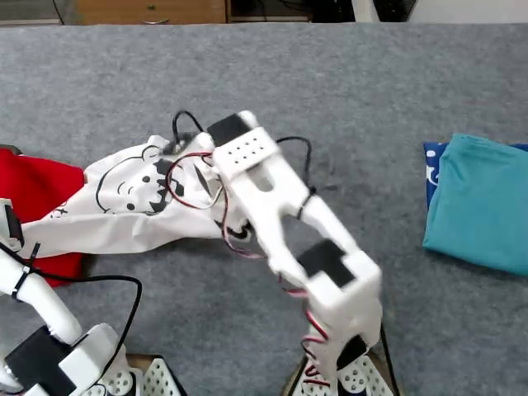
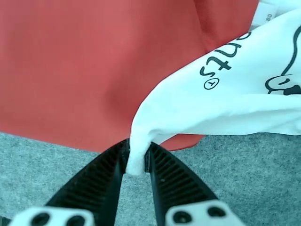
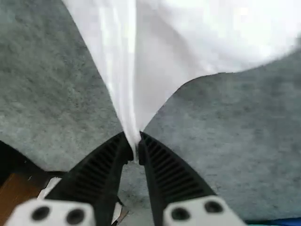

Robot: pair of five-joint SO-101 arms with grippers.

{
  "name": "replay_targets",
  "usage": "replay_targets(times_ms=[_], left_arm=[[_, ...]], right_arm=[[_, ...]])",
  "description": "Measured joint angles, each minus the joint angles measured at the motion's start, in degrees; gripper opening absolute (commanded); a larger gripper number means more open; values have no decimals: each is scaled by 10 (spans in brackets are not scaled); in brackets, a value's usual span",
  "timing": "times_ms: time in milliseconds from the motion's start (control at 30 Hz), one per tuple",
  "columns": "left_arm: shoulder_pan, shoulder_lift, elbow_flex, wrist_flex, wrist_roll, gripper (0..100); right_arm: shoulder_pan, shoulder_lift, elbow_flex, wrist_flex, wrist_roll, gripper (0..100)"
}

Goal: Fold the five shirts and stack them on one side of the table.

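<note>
Pinching white shirt (image 1: 107, 223) at both ends: my left gripper (image 2: 136, 162) clamps corner above red shirt (image 2: 94, 61), right gripper (image 3: 134, 150) clamps opposite edge; long axis spans between them, across table (image 1: 371, 99).

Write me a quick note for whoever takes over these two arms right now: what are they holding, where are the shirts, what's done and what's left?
Left gripper: jaws shut on a corner of the white shirt.
Right gripper: jaws shut on another edge of it.
The white shirt is stretched between them, unfolded, partly over the red shirt at the high view's left side.
Done: the teal shirt lies folded on a blue shirt at the right edge of the table.
Left: fold the white and red shirts and add them to that stack.
</note>
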Motion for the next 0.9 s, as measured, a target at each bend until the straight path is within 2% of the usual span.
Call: replay_targets(times_ms=[167, 300, 400, 500, 767, 900], left_arm=[[4, 0, -22, 0, 0, 18], [45, 0, -69, 3, 3, 18], [98, -6, -119, 36, 3, 18], [166, -27, -163, 61, 35, 18], [347, -75, -239, 67, 132, 18], [403, -80, -311, 67, 171, 18]], right_arm=[[34, -145, 0, 0, 25, 2], [64, -228, -55, 1, 55, 2], [91, -258, -127, 1, 84, 2], [125, -265, -218, 1, 121, 2], [189, -267, -447, -31, 239, 2], [201, -278, -535, -31, 280, 2]])
